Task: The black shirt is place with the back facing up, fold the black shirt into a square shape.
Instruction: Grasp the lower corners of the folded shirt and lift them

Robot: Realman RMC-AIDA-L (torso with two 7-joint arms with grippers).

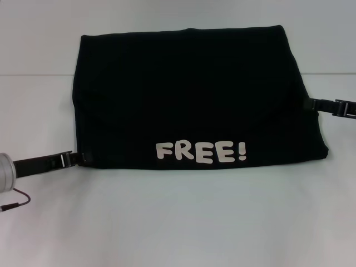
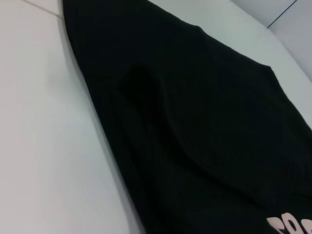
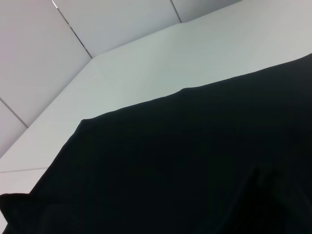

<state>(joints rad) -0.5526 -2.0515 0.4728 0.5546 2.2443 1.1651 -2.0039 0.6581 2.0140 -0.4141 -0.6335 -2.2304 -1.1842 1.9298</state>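
The black shirt (image 1: 194,94) lies folded on the white counter (image 1: 178,222), its "FREE!" lettering (image 1: 201,151) facing up (near the front edge). The left claw (image 1: 83,157) touches its front left corner, the right claw (image 1: 309,102) hovers open above its right edge; whether the left one grips, I cannot tell.
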